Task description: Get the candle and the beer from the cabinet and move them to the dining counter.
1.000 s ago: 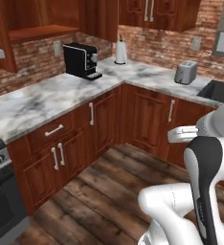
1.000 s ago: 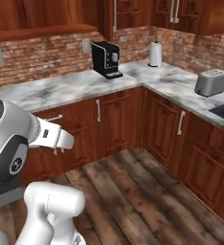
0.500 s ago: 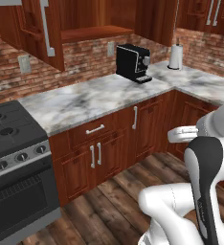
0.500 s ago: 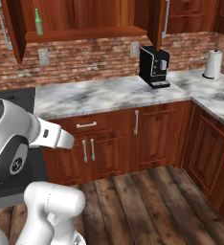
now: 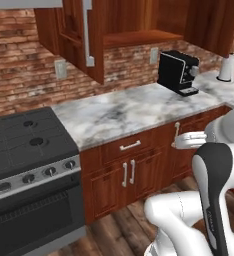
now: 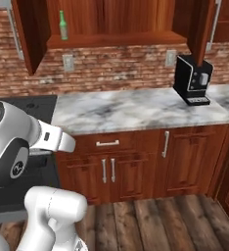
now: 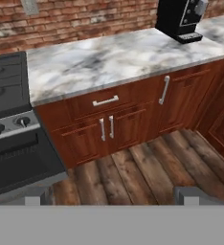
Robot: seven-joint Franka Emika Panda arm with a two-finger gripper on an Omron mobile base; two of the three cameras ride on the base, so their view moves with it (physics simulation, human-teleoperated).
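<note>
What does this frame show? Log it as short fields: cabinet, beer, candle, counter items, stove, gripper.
cabinet: wall cabinet above the marble worktop, doors open
beer: green bottle upright at the left end of the cabinet shelf
candle: cannot tell where it is
counter items: black coffee machine on the worktop's right part; paper towel roll further right
stove: black range left of the worktop
gripper: open, holding nothing, looking down at the base cabinets and wood floor

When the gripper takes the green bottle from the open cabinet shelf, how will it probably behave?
The beer stands upright, tall and slim, so a sideways push would probably tip it. It looks like smooth glass, likely slippery and breakable if dropped. Lying down, its round body would probably roll along the cabinet shelf.
</note>
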